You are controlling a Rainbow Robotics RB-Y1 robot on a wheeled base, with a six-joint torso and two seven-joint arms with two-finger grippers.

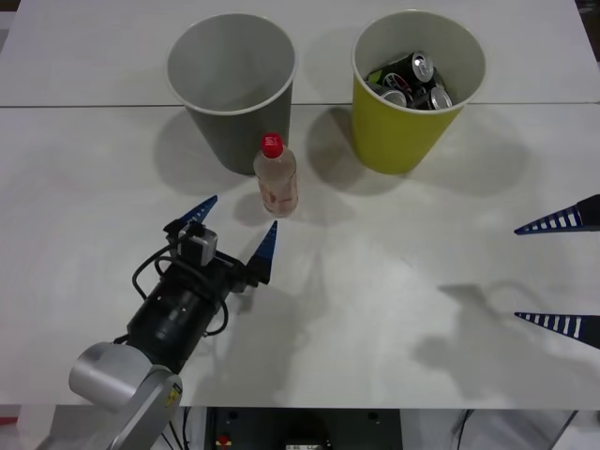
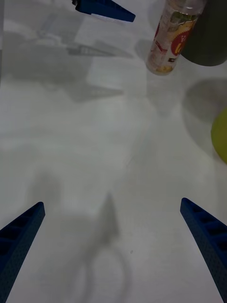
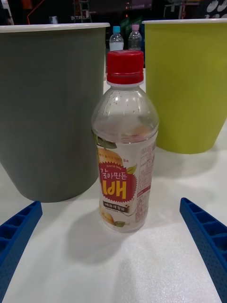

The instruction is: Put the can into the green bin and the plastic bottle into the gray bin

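The plastic bottle stands upright on the white table, clear with a red cap and a red-and-white label, just in front of the gray bin. To the right stands the green bin, and several cans lie inside it. My left gripper is open, low over the table and pointing at the bottle from a short way off, without touching it. At the right edge my right gripper hangs open and holds nothing.
The right wrist view takes in the bottle, part of the gray bin, an edge of the green bin and a left finger. A table seam runs behind the bins. Bare tabletop lies between the arms.
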